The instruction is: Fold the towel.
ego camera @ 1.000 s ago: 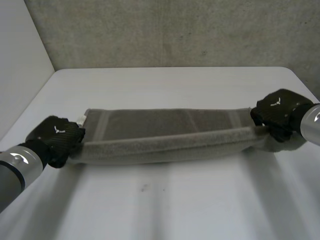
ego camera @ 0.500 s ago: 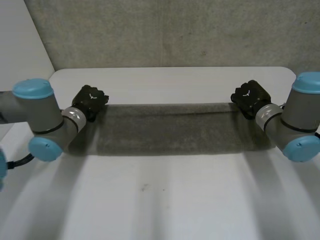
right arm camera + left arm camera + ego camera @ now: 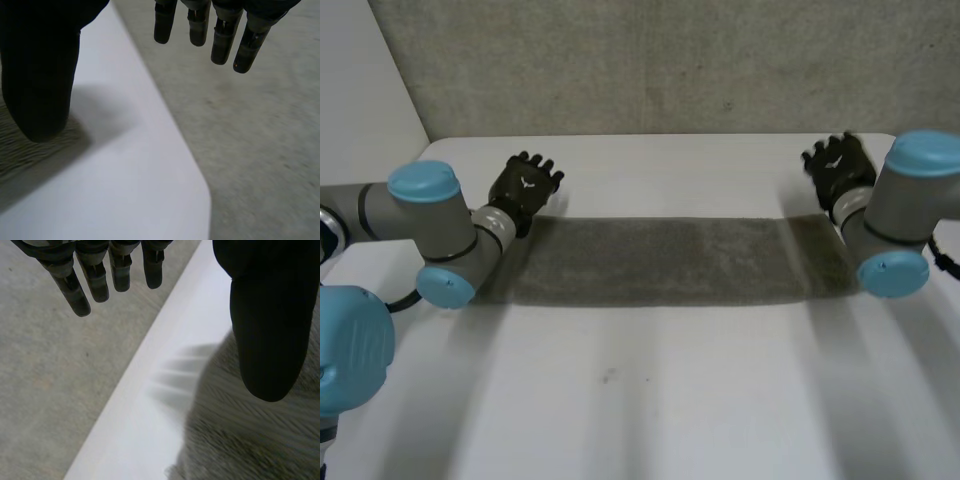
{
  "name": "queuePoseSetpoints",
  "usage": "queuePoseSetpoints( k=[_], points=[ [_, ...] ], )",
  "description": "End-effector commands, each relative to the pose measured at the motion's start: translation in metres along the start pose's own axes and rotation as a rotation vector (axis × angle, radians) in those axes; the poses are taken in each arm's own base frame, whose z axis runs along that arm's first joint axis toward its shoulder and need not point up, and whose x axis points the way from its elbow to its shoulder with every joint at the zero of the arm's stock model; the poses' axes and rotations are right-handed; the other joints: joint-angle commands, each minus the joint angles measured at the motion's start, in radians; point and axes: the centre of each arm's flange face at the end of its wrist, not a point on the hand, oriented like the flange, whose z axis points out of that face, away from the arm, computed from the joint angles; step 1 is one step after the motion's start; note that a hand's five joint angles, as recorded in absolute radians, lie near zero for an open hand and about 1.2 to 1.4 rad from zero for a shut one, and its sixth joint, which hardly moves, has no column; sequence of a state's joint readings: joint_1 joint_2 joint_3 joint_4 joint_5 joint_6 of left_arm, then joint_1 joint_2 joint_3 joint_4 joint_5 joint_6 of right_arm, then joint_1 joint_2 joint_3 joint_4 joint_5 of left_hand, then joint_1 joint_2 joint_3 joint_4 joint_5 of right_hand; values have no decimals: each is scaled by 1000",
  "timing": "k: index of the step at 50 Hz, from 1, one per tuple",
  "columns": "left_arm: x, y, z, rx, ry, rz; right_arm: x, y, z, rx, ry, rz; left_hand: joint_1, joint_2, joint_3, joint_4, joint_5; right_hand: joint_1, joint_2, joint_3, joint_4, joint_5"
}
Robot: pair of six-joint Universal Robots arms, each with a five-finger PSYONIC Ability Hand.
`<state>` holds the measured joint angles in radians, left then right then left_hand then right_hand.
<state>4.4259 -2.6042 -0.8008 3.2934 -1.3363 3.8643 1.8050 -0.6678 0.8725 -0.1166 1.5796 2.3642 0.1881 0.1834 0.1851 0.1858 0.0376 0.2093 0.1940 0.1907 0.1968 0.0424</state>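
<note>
A grey towel [image 3: 670, 262] lies flat on the white table [image 3: 650, 400] as a long folded strip running left to right. My left hand [image 3: 524, 186] hovers just beyond the strip's far left corner, fingers straight and spread, holding nothing. In the left wrist view its fingers [image 3: 95, 277] stand in front of the grey wall and its thumb [image 3: 270, 325] above the towel's corner [image 3: 250, 440]. My right hand [image 3: 838, 166] hangs past the far right corner, open and empty. The right wrist view has its fingers [image 3: 220, 30] in front of the grey wall and its thumb [image 3: 40, 70] above the towel's end [image 3: 20, 150].
The table's far edge [image 3: 660, 137] runs close behind both hands, with a grey wall [image 3: 670, 60] beyond it. A white wall [image 3: 360, 120] stands at the left. My arms' wrist joints [image 3: 445, 285] [image 3: 892, 272] sit at the towel's two ends.
Both hands carried the towel's near edge over to the far edge, then let go. They have opened and lifted back from the far corners, leaving the towel flat.
</note>
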Motion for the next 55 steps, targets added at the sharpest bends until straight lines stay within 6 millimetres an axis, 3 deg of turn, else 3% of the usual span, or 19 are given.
queuePoseSetpoints(
  k=[1,8,15,20,31,37,44,49,50,55],
  points=[
    [-29,-31,-10,44,-49,-25,46,-39,-20,41,41,188,-14,-9,-11,-11,-38,-35,-19,-16,-22,-42],
    [-53,-46,-38,27,-69,-196,48,-49,-58,-8,-135,230,-7,-2,-4,-5,-31,-35,-19,-16,-22,-42],
    [-62,-48,-84,-27,-61,-471,40,-14,-95,-202,-272,273,-7,-2,-4,-5,-31,-35,-19,-16,-22,-42],
    [-58,-43,-103,-64,-57,-577,29,7,-106,-266,-304,289,-7,-2,-4,-5,-31,66,81,85,78,58],
    [-43,-35,-116,-105,-14,-609,6,46,-100,-261,-292,301,-10,-5,-7,-7,-34,503,519,522,516,496],
    [-41,-33,-117,-112,-11,-612,2,65,-88,-261,-283,312,-13,-8,-10,-10,-37,595,610,613,607,587],
    [-41,-32,-117,-115,-11,-612,0,71,-82,-242,-289,321,-14,-9,-11,-11,-38,730,745,748,742,722],
    [-40,-33,-117,-115,-11,-614,3,77,-75,-213,-262,314,-14,-9,-11,-11,-38,968,983,986,980,960],
    [-40,-33,-118,-116,-9,-614,3,79,-74,-210,-261,312,-14,-9,-11,-11,-38,1168,1184,1187,1181,1161],
    [-39,-34,-118,-115,-6,-615,10,84,-71,-219,-232,317,-14,-9,-11,-11,-38,1187,1202,1206,1199,1179]
  ],
)
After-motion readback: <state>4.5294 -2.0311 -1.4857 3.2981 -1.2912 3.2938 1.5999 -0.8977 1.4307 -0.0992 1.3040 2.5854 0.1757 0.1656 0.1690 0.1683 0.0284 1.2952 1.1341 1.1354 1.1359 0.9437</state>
